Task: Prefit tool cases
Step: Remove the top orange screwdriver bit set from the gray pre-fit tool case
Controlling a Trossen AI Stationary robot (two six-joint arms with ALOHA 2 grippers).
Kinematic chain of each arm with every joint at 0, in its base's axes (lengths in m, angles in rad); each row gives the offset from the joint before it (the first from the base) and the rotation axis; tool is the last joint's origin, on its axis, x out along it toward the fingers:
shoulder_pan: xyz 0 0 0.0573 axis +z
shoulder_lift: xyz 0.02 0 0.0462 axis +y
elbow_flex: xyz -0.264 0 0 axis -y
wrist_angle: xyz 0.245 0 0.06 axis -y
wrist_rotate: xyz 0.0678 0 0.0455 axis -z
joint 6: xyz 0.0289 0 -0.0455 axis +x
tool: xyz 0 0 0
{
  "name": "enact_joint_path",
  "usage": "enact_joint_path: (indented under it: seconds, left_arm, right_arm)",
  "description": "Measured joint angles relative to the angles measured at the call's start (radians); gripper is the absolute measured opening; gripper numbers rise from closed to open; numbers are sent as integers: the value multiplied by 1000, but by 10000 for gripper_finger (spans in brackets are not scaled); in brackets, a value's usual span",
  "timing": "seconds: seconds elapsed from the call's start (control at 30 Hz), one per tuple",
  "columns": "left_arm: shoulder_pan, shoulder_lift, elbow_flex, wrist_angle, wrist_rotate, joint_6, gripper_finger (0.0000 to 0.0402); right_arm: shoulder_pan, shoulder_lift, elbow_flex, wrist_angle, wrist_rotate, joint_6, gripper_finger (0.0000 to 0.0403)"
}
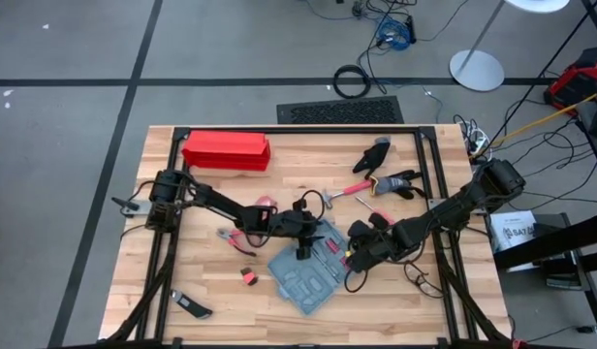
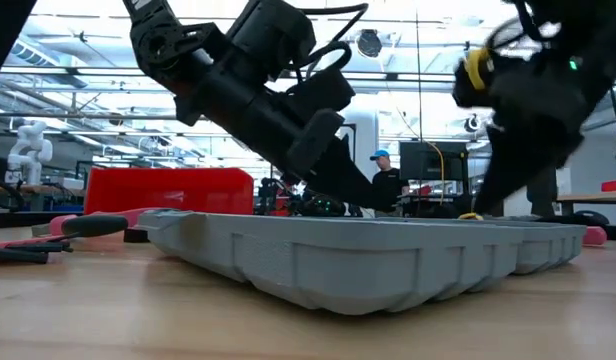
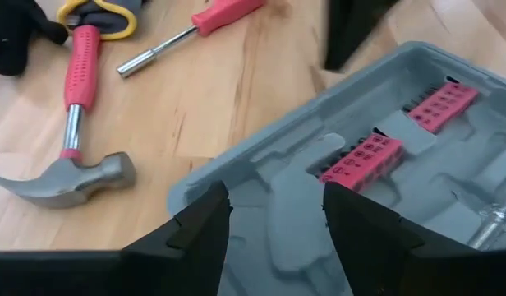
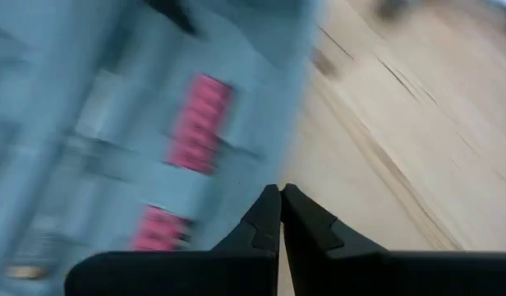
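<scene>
Tool case: the tool case (image 1: 308,272) is flat blue-grey moulded plastic with rounded corners, lying open near the middle of the tabletop's front half. Its grey recesses hold two pink-red bit strips (image 3: 366,158).
Other things: a red-handled hammer (image 3: 68,146) with a steel head and a red-handled driver (image 3: 187,30) lie beyond the case toward the back edge. A long bright red box (image 1: 227,151) sits near the back left corner; dark gloves (image 1: 388,170) lie toward the back right.
Tabletop: pale butcher-block wood (image 1: 211,281), planks running side to side, framed by black rails.
Room: grey floor with dark tape lines and loose cables; in the low view, a bright workshop with a person in a blue cap far behind.
My left pincer (image 3: 276,215): spread, both dark fingers poised over the case's near recesses, the arm stretched low from the left edge.
My right pincer (image 4: 280,215): pressed together, tips meeting just beside the case's rim over bare wood, the arm reaching in from the right edge.
</scene>
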Motion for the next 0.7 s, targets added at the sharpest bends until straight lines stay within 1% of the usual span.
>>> enact_joint_path:
  seconds: [0.07,0.13,0.27,0.33,0.43,0.7]
  left_arm:
    - [2,24,1,3,-6,-1,202]
    - [2,53,3,42,-9,-4,202]
    - [2,132,7,181,-16,-43,202]
    - [2,172,6,231,-17,-62,202]
    - [4,201,7,246,-17,-93,202]
    - [7,201,6,247,-5,-101,202]
  right_arm:
    - [-3,1,24,59,0,-58,0]
    - [-6,7,42,117,-1,-113,0]
    - [-6,24,49,212,-5,-175,0]
    - [-6,34,49,224,-9,-177,0]
    - [-6,65,49,225,-37,-164,0]
    - [-5,158,48,229,-84,-169,0]
